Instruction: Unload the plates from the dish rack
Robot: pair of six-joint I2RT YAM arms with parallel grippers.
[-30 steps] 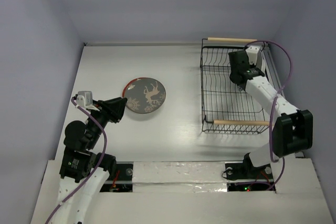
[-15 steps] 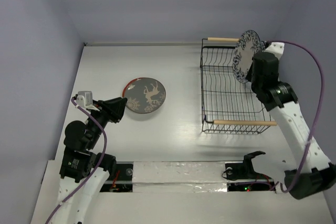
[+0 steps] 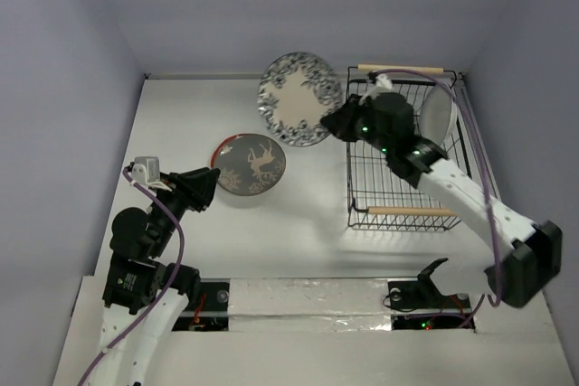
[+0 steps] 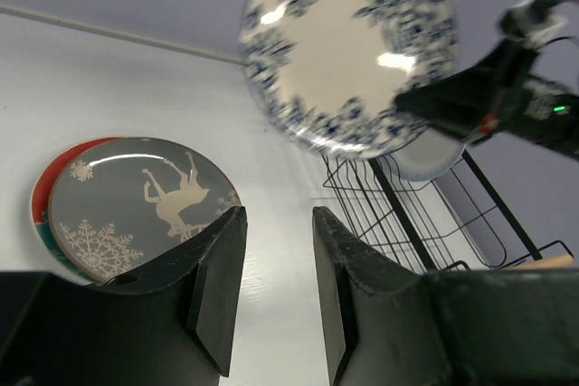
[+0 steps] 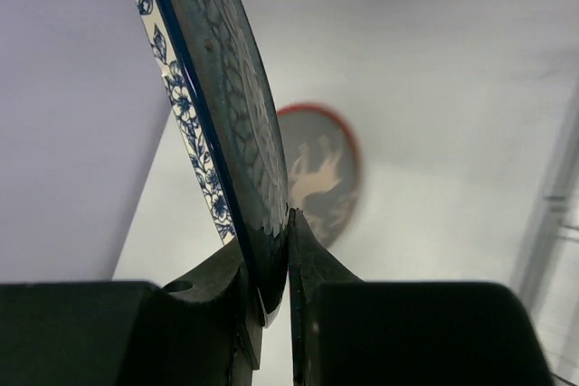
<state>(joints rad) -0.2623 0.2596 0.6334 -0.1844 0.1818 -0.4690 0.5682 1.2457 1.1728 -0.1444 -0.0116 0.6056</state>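
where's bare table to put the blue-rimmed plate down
Bare table lies between the grey plate and the rack, and along the near edge. Crowded at the grey plate's near-left, where the left hand sits. A pale plate stands in the rack.

— How is the light from above?
— You get soft, even light. The bench (image 3: 181, 115) reads bright, with only a faint shadow at 6 o'clock of the dish rack (image 3: 403, 211).
— And your wrist views?
— Left: the blue-rimmed plate (image 4: 348, 47) is smeared, with two glare spots. Right: the grey plate (image 5: 321, 174) behind is out of focus.
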